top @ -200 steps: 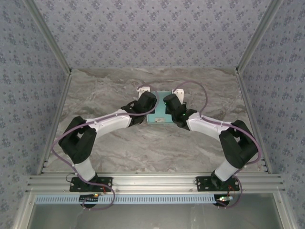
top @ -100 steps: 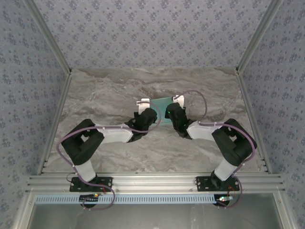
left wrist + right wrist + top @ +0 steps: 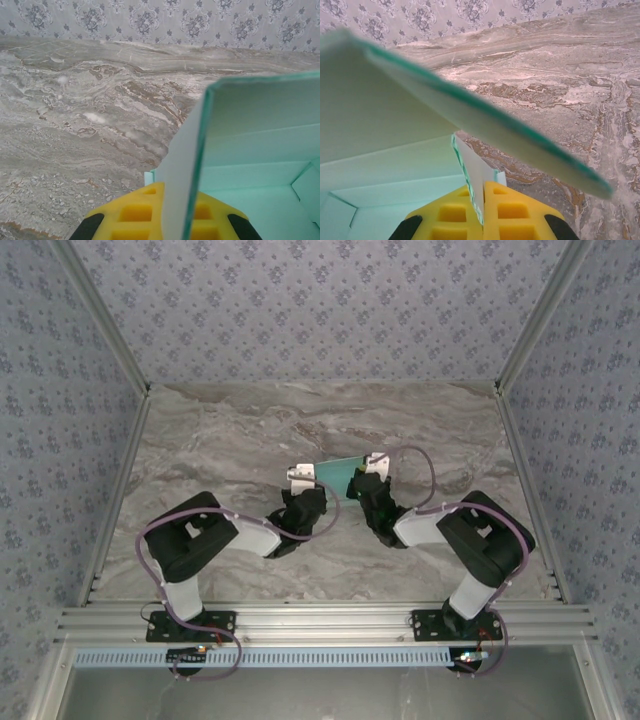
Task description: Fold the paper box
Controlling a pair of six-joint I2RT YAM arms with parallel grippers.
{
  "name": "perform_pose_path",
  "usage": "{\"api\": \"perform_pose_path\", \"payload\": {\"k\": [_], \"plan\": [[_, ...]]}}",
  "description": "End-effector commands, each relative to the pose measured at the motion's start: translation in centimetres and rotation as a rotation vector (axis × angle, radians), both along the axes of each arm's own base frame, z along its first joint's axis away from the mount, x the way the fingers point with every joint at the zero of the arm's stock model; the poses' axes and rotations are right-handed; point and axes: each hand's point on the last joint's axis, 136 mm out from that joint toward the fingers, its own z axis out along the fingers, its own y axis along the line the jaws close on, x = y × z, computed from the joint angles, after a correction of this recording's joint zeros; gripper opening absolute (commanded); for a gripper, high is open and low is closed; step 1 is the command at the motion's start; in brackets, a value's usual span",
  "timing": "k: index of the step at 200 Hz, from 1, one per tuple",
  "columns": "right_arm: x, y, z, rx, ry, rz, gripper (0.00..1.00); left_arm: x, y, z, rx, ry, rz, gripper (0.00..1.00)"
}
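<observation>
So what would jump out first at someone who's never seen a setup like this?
Probably the mint paper box near the middle of the marble-patterned table, held between two black arms that curve in from either side. Close up, the left gripper and the right gripper each pinch a thin wall of it between yellow pads. Blue floral wallpaper closes in the scene.
</observation>
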Motion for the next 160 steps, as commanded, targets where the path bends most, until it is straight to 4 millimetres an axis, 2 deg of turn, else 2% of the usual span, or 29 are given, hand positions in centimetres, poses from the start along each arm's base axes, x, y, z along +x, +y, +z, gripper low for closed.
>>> {"api": "perform_pose_path", "payload": {"k": [1,26,64,160], "plan": [[-1.0,-1.7,-2.1,-0.008,0.028,-0.072,0.02,-0.7,1.8,-2.6,0.080,0.018,0.047,0.00],[-1.8,-1.8,-2.9,-0.005,0.032,-0.079,0.02,-1.0,2.3,-3.4,0.093,0.023,0.055,0.00],[-2.7,-2.3,-3.8,-0.008,0.035,-0.096,0.01,-1.2,2.7,-3.1,0.108,0.010,0.062,0.06],[-3.9,-3.0,-5.3,-0.044,0.064,-0.117,0.00,-1.2,3.0,-2.4,0.096,-0.002,0.077,0.13]]}}
